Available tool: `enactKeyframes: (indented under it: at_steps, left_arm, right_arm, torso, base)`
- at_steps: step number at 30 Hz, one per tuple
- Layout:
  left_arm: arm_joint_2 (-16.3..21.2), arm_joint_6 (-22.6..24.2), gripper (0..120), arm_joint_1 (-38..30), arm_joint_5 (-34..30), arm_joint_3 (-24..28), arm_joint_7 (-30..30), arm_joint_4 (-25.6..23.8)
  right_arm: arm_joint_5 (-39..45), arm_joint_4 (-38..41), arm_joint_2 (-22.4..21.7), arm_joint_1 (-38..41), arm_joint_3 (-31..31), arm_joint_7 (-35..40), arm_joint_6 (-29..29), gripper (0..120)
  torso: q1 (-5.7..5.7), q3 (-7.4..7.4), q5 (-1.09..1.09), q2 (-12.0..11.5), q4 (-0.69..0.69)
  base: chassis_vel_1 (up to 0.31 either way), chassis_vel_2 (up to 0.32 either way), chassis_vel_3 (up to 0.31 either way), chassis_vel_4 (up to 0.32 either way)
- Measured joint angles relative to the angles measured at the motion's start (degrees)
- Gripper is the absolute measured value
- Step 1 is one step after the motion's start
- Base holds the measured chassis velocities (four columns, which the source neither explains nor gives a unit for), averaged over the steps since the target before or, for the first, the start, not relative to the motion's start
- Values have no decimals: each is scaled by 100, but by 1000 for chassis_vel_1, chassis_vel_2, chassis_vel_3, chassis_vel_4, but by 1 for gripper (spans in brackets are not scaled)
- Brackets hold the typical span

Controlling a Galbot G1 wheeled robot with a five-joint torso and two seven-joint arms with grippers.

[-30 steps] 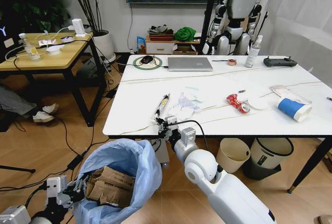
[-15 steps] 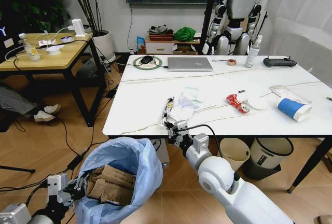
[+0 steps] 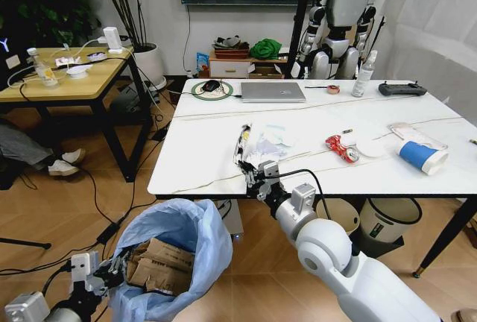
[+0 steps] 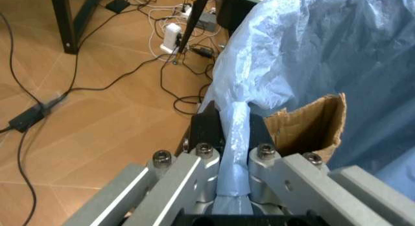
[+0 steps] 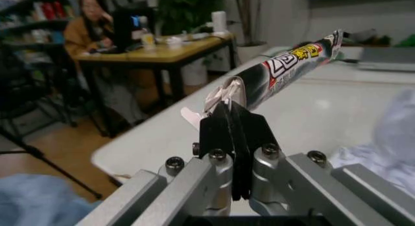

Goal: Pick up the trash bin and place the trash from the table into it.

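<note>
The trash bin, lined with a light-blue bag, hangs low at the left with brown cardboard inside. My left gripper is shut on the bag's rim. My right gripper is at the table's front edge, shut on the lower end of a long black-and-white wrapper, which stands tilted above the tabletop; the right wrist view shows the wrapper pinched in the gripper. Crumpled tissues, a crushed red can, a blue-white cup and a flat packet lie on the table.
A silver laptop, a spray bottle and a black controller sit at the table's far side. A cream bin and a white bin stand under it. A wooden table is at the left, with cables on the floor.
My right gripper has moved to the right and up with the wrapper, lifting it from lying flat at the table's edge to a steep tilt. The bin has barely moved.
</note>
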Motion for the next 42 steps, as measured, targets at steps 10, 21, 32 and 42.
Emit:
enactKeyframes:
  at_steps: [10, 21, 32, 42]
  left_arm:
    - [-62, 14, 1, -54, -176, -106, -2, -24]
    - [-103, 61, 1, -150, -267, -158, -31, -53]
    - [-84, 85, 1, -197, -339, -270, -156, -15]
    - [-53, 90, 1, -152, -432, -397, -184, -53]
  right_arm:
    - [872, 406, -229, 141, -1002, -985, 665, 0]
    - [957, 381, -378, 145, -1741, -1369, 933, 0]
    - [695, 520, -589, -127, -1707, -1377, 1038, 0]
    - [388, 523, -553, -298, -1742, -1371, 1103, 0]
  torso:
    - [0, 0, -1, 0, 1]
    - [0, 0, 0, 0, 0]
    - [0, 0, 0, 0, 0]
    - [0, 0, 0, 0, 0]
  base:
    - [0, 0, 0, 0]
    - [0, 0, 0, 0]
    - [0, 0, 0, 0]
    - [0, 0, 0, 0]
